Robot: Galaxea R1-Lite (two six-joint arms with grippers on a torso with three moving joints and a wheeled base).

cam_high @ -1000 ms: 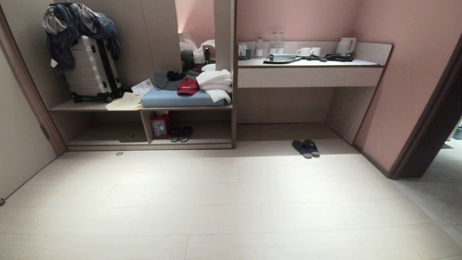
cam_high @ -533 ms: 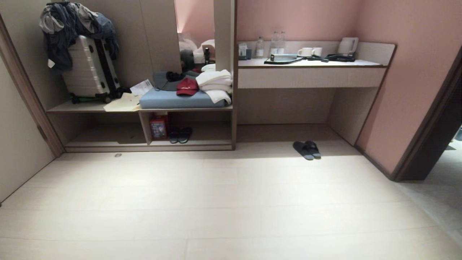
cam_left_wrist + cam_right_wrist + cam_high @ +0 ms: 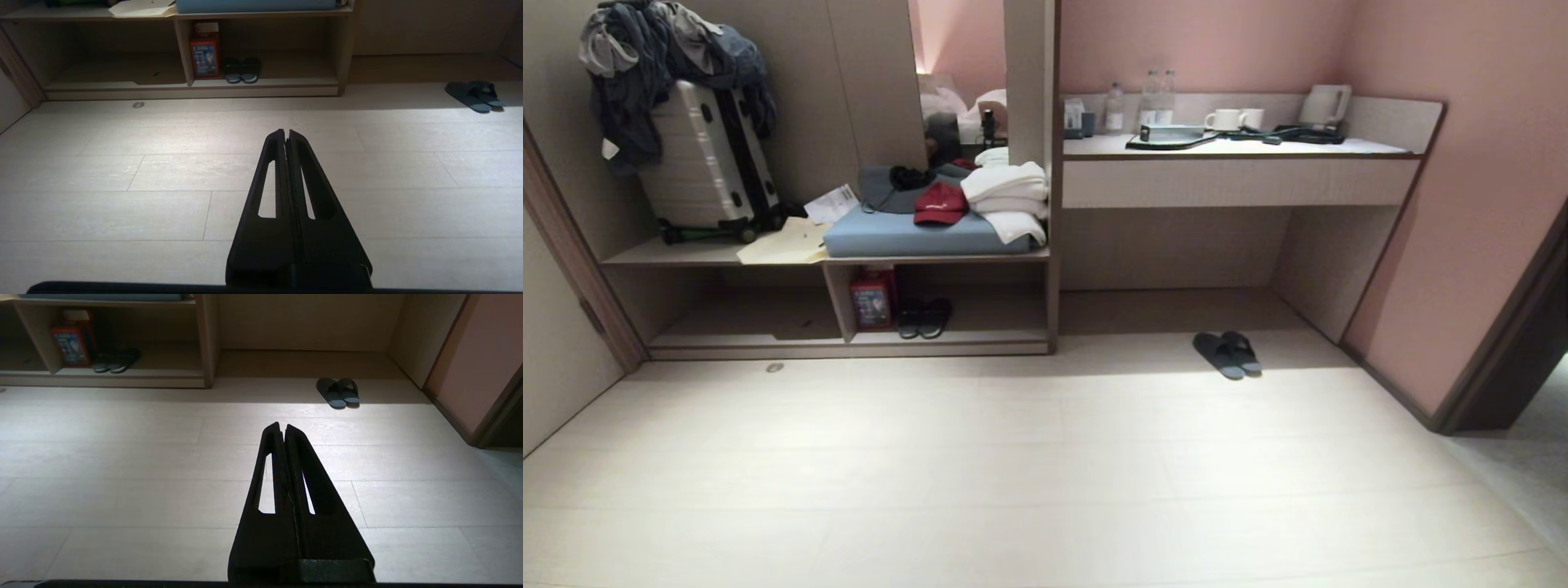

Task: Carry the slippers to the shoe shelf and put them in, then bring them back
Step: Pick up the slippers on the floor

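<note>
**Both grippers closed over bare floor, slippers lying in front of the recess**

My left gripper (image 3: 286, 131) has its fingers pressed together, holding nothing, pointing forward over the pale floor (image 3: 163, 171). My right gripper (image 3: 281, 424) is the same: fingers together, empty, above the floor boards. Neither arm shows in the head view.

Ahead of the right gripper, well apart from it, I see the slippers (image 3: 338, 392) side by side on the floor, touching each other, at the edge where the lit floor meets the shadow. In the head view the slippers (image 3: 1227, 354) sit just in front of the open recess (image 3: 1176, 253) under the counter (image 3: 1233, 147), to the right of centre. From the left wrist they (image 3: 474, 94) appear far off to one side.

The shoe shelf (image 3: 980, 336) is the low cubby to the left of the recess, split by an upright divider (image 3: 840, 298). In its right compartment stand a red box (image 3: 872, 299) just beside the divider and a darker pair (image 3: 923, 317) next to it. The left compartment holds nothing I can make out.

On the board above the shelf I see a blue cushion (image 3: 915, 237) with a red cap (image 3: 940, 202) and folded white towels (image 3: 1006, 196), some papers (image 3: 784, 242), and a suitcase (image 3: 703, 167) draped with clothes (image 3: 662, 49). On the counter are cups (image 3: 1235, 119), bottles (image 3: 1156, 90) and a kettle (image 3: 1325, 104).
</note>
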